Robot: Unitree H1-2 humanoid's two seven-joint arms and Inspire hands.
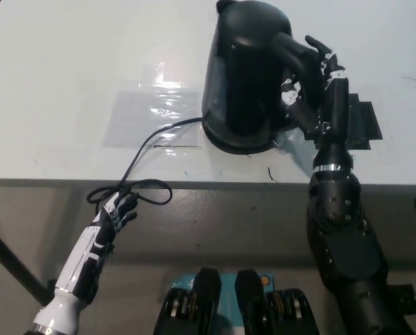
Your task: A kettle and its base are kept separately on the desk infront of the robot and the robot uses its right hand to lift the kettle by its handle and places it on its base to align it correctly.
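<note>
The black kettle stands on the white desk with its bottom over the round black base, of which only a rim shows. The kettle leans, its top tipped toward the right. My black right hand is at the kettle's right side, wrapped around the handle with the fingers showing past it. The white left hand hangs below the desk's front edge, fingers loosely apart, holding nothing.
The base's black cable runs left across the desk and loops over the front edge just above the left hand. A sheet of clear film lies left of the kettle. A black tape patch lies behind the right wrist.
</note>
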